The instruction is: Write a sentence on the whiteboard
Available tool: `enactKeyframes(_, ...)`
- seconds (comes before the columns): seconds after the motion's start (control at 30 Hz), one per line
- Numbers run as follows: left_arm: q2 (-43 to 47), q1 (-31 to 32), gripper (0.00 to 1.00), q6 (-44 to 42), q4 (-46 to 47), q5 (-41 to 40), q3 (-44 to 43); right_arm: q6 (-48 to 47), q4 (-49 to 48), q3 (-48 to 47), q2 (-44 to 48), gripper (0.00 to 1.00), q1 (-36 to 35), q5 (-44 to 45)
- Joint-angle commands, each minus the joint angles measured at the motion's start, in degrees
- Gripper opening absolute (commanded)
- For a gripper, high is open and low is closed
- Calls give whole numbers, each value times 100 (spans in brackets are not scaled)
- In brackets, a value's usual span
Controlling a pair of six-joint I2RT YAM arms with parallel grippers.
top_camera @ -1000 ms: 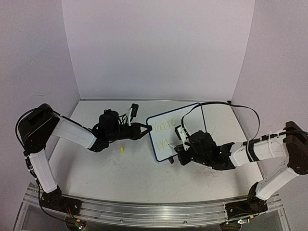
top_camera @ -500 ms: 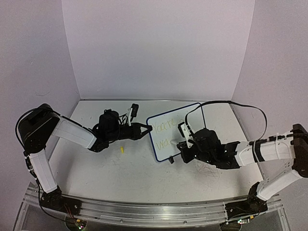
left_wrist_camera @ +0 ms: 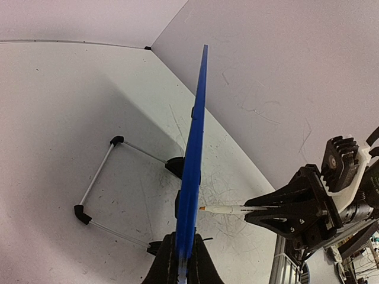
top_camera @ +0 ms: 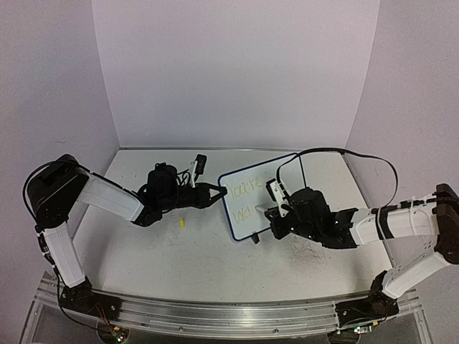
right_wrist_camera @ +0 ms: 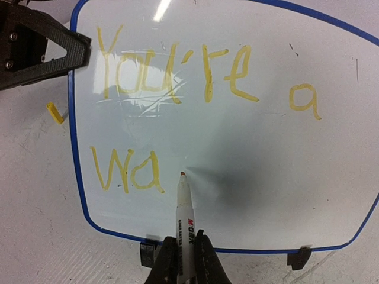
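The whiteboard [top_camera: 259, 195] stands tilted on two black feet, blue-rimmed; it also shows in the right wrist view [right_wrist_camera: 254, 177] and edge-on in the left wrist view [left_wrist_camera: 194, 148]. The sentence [right_wrist_camera: 177, 77] reads "You're a" above "Wa" in yellow strokes. My left gripper [top_camera: 219, 191] is shut on the board's left edge; its jaws clamp the rim in the left wrist view [left_wrist_camera: 182, 263]. My right gripper [top_camera: 272, 215] is shut on a white marker [right_wrist_camera: 185, 225]. The marker's orange tip is just right of "Wa", at or very near the board face [left_wrist_camera: 228, 209].
A small yellow marker cap [top_camera: 182, 223] lies on the table left of the board, also in the right wrist view [right_wrist_camera: 54, 112]. A wire stand [left_wrist_camera: 98, 183] props the board from behind. Walls enclose the table on three sides.
My right gripper has moved right along the lower line with the marker. The left arm and the board have not moved.
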State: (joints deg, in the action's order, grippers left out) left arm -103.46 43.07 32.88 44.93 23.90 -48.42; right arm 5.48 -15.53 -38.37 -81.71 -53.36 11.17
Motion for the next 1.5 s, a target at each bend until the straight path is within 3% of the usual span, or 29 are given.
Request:
enactKeyframes(0.0,-8,-23,0,61,-147,87,-198,-140,-282,-292,-79,0,3,-132)
enactKeyframes(0.37,3,-19,0,50,-143,81,-197,-120,-304,-479,-328,0,4,-108)
enactKeyframes(1.47,76,-18,0,14,-145,80,-149,507,7,138,-327,0,-64,-36)
